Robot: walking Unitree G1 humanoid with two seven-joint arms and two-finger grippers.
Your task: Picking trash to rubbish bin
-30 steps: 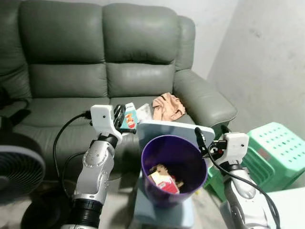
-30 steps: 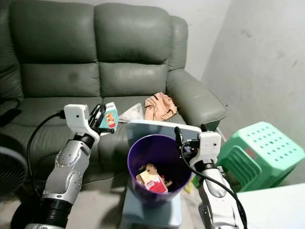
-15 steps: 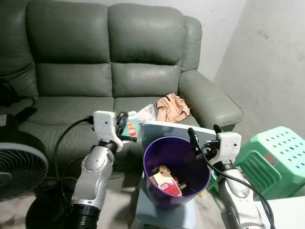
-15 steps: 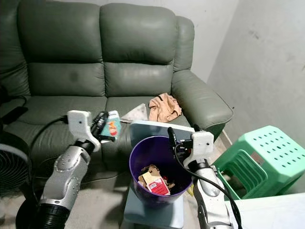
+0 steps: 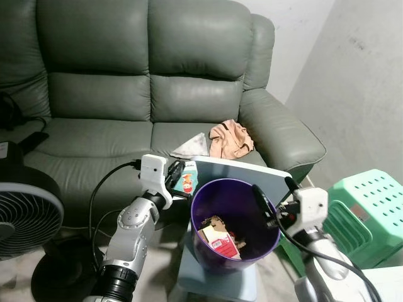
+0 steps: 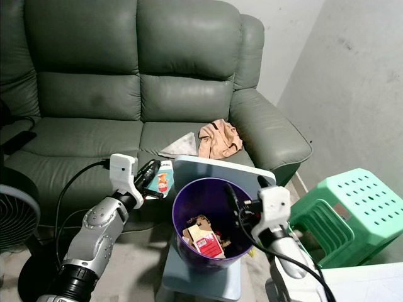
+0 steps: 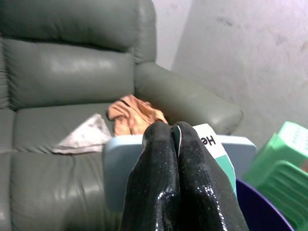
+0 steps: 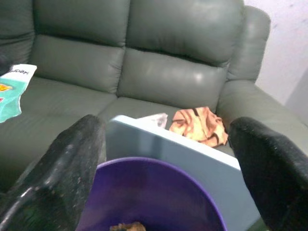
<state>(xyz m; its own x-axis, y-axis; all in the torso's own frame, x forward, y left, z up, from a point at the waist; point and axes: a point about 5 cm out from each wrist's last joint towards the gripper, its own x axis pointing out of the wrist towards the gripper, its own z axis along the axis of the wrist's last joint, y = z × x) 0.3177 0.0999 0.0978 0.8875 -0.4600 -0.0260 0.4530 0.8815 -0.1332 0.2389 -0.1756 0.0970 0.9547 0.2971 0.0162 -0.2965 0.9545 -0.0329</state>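
Left eye view: left claw (image 5: pixel 178 180) reaching forward on a bent silver arm, pinching a small teal and white packet (image 5: pixel 187 178) just beside the rim of the purple bin (image 5: pixel 234 217), on the sofa (image 5: pixel 126 88) side of it. Right claw (image 5: pixel 272 202) hovering over the bin's right rim, fingers spread apart, forearm angling up from below. Cartons and scraps lying inside the bin.

Right eye view: bin sitting on a pale blue stool (image 6: pixel 204 277), a green stool (image 6: pixel 343 204) standing beside it. Crumpled tan cloth (image 6: pixel 217 136) and a grey wrapper (image 6: pixel 177 146) lying on the sofa seat behind the bin.

Left wrist view: fingers (image 7: pixel 159 187) pressing together on the packet (image 7: pixel 211 149).

Right wrist view: fingers (image 8: pixel 72 159) standing wide apart above the bin (image 8: pixel 149 197).
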